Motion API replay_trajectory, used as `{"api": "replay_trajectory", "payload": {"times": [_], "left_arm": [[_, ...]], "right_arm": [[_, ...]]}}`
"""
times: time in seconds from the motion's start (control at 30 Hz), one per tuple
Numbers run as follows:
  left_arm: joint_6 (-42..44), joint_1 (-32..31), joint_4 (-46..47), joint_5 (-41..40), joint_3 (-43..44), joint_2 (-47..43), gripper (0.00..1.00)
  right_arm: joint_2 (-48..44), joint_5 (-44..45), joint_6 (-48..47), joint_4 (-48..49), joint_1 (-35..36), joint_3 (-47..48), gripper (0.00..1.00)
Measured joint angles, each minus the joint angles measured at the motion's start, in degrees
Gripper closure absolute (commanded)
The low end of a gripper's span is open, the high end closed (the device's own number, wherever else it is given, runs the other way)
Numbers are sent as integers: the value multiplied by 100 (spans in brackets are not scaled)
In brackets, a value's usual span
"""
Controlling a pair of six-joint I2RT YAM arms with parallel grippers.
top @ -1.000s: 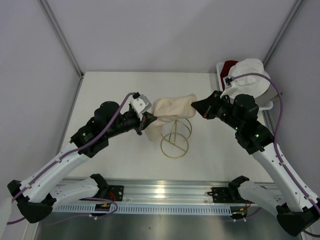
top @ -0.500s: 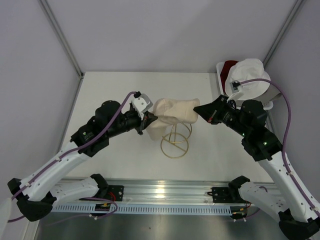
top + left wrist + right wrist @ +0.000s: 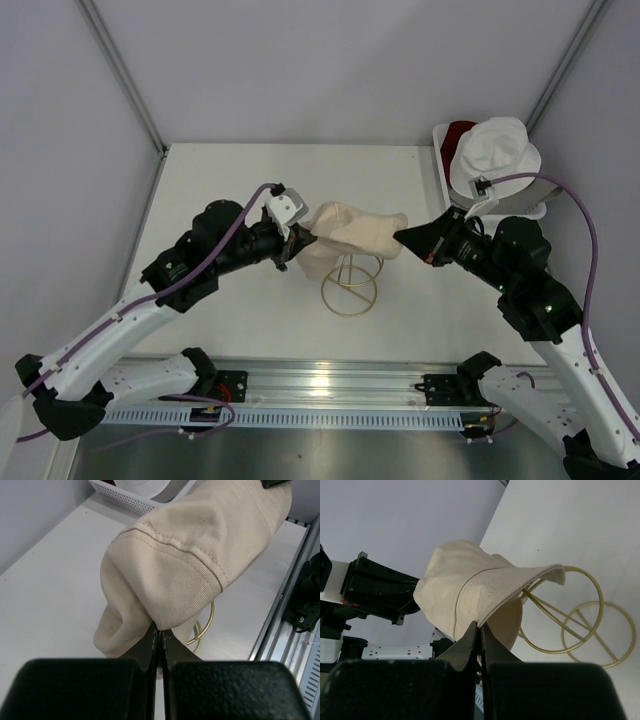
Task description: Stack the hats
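The beige hat hangs stretched between both grippers, above the gold wire stand. My left gripper is shut on its left brim; the pinch shows in the left wrist view under the beige hat. My right gripper is shut on its right brim; in the right wrist view the beige hat sits over the stand's upper ring. The white hat lies on top of the basket at the back right, with the dark red hat under it. The grey hat is hidden.
The white slatted basket stands at the table's back right edge; its rim also shows in the left wrist view. The stand's ring base rests on the white table. A metal rail runs along the near edge.
Both grippers kept hold of the beige hat. The right gripper has moved right and toward the near edge, stretching the hat wider and lower over the stand.
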Motion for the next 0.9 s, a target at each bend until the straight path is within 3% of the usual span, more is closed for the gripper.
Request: {"api": "replay_trajectory", "payload": {"times": [0.33,0.6,0.9], "left_arm": [[-229,-28,-240,-107,33,470,99],[-476,-35,-566,-243,643,236,99],[-1005,-35,-1016,369,1674,74,99]], "right_arm": [[28,527,9,-382,13,-1110,100],[68,413,46,181,28,-634,100],[42,103,227,752,61,-28,100]]}}
